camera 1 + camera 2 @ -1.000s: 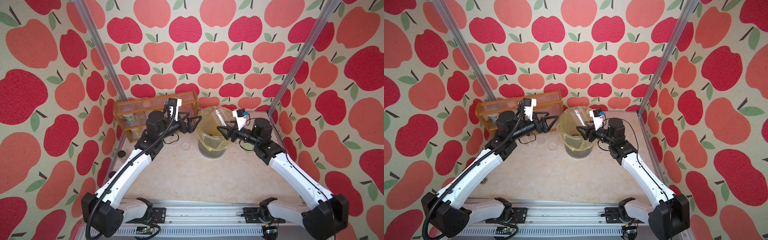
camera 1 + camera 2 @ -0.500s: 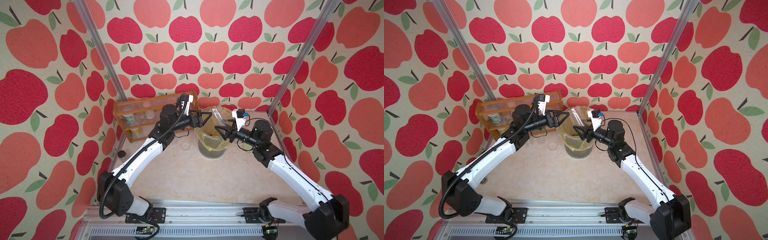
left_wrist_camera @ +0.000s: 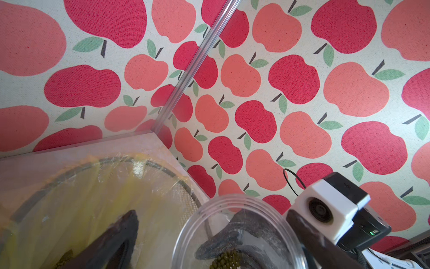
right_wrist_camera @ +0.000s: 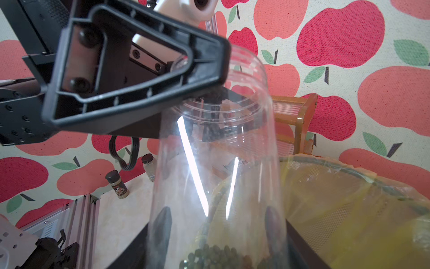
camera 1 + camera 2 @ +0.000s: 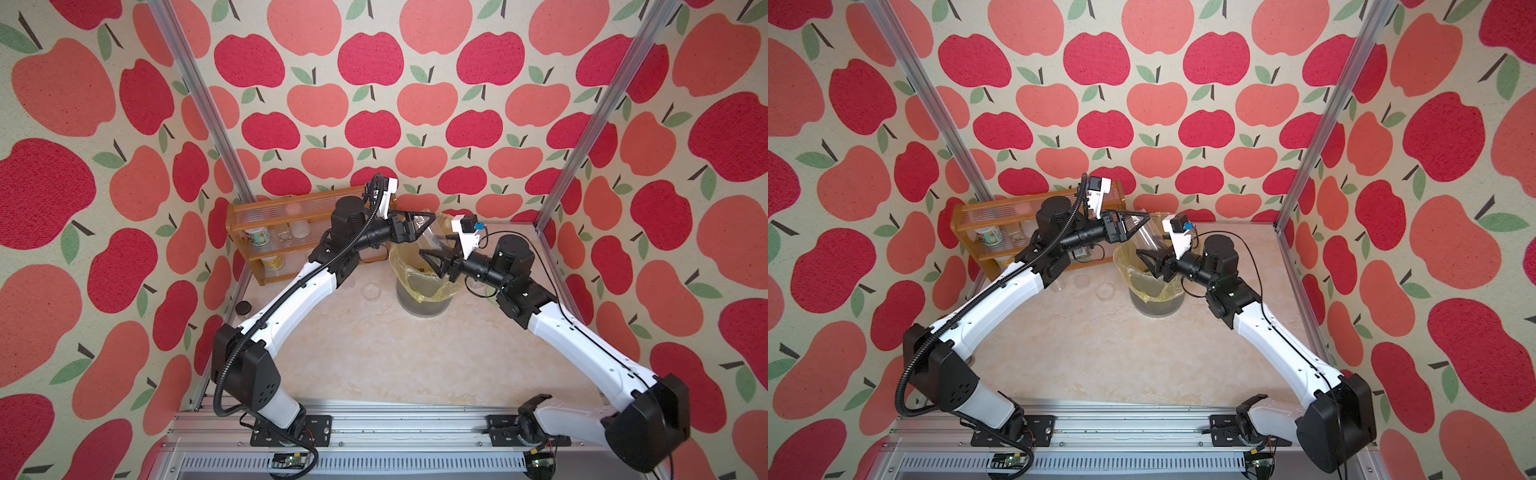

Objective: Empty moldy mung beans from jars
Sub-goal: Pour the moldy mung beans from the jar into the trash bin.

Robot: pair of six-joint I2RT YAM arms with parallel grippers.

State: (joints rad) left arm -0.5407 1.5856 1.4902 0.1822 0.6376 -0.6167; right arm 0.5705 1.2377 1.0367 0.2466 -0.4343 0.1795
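Observation:
My right gripper [image 5: 430, 262] [image 5: 1146, 262] [image 4: 217, 223] is shut on a clear, lidless jar [image 5: 436, 237] [image 5: 1148, 237] [image 4: 216, 163], gripping near its base and holding it tilted above the bin [image 5: 424, 299] [image 5: 1156, 305]. A small heap of dark green mung beans [image 4: 216, 256] [image 3: 224, 259] lies at the jar's bottom. My left gripper [image 5: 428, 226] [image 5: 1142, 222] [image 3: 186, 214] is open at the jar's mouth. One of its fingers [image 3: 121, 233] stands clear of the rim [image 3: 232, 198], and the other shows through the clear wall.
The bin is lined with a yellow bag [image 3: 69, 198] [image 4: 349, 209]. A wooden rack [image 5: 266, 216] with cans and jars stands at the back left. Clear lids [image 5: 371, 290] [image 5: 1105, 291] lie on the table beside the bin. A small dark-lidded jar [image 5: 243, 308] stands by the left wall.
My left arm has swung right from in front of the rack, bringing its open gripper to the jar's mouth. The right gripper with the jar has barely moved.

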